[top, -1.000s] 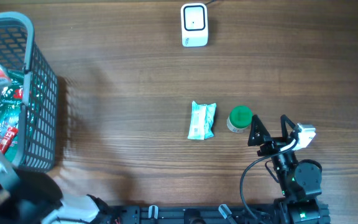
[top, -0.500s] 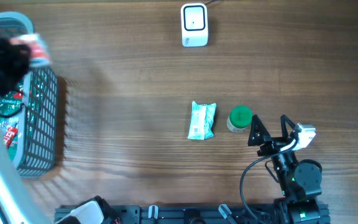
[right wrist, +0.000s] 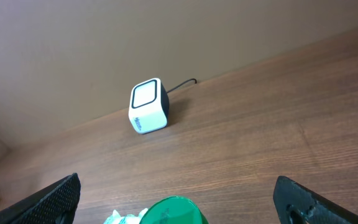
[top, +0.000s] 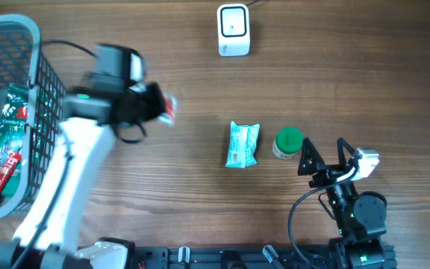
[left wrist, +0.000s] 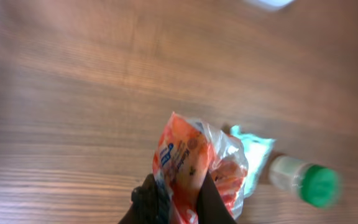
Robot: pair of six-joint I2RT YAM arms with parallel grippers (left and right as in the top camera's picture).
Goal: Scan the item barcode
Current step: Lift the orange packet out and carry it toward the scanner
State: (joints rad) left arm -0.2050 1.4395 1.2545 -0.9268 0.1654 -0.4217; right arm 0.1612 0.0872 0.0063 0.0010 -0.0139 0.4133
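The orange-red snack packet hangs over the left half of the table, between the basket at the left edge and the middle, and is pinched at its upper end by the left gripper, whose jaws are shut tight on the crumpled film. To do the scan well, the packet should be brought in front of the white scanner, which stands at the middle of the far edge, and turned so that the barcode faces its window. In the wrist view only the printed front shows and no barcode can be found, so a rotation of the wrist is probably needed. The film should also be held flat and calm for a moment. The teal packet and the green-capped bottle lie near the middle of the table, well apart from this path. The left arm reaches from the near left corner diagonally up, with the wrist bent to the right. The right gripper rests near the near right corner, jaws spread wide and empty, just beside the bottle.
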